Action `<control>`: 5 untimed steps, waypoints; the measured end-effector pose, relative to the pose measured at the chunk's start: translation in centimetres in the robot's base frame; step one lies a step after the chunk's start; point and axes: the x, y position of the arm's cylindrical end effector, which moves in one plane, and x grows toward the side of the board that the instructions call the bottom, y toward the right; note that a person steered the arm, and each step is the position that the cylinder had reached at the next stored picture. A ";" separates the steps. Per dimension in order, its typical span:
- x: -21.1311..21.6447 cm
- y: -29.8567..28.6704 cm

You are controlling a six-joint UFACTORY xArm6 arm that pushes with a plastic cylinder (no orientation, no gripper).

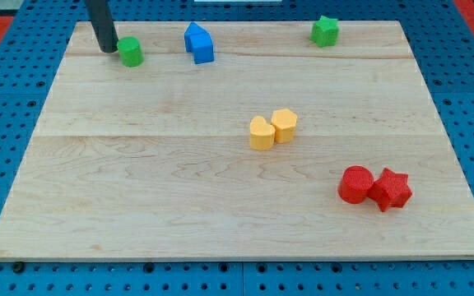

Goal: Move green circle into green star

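The green circle (130, 52) sits near the board's top left corner. My tip (107, 48) rests on the board just left of it, touching or nearly touching its left side. The green star (325, 31) sits far to the right along the view's top edge of the board. Two blue blocks (198, 43), pressed together, stand between the circle and the star, slightly right of the circle.
A yellow heart (261, 133) and a yellow hexagon (285, 125) touch each other near the board's middle. A red circle (356, 184) and a red star (391, 190) touch at the lower right. The wooden board (138, 189) lies on a blue pegboard.
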 end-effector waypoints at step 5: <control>6.7 6.8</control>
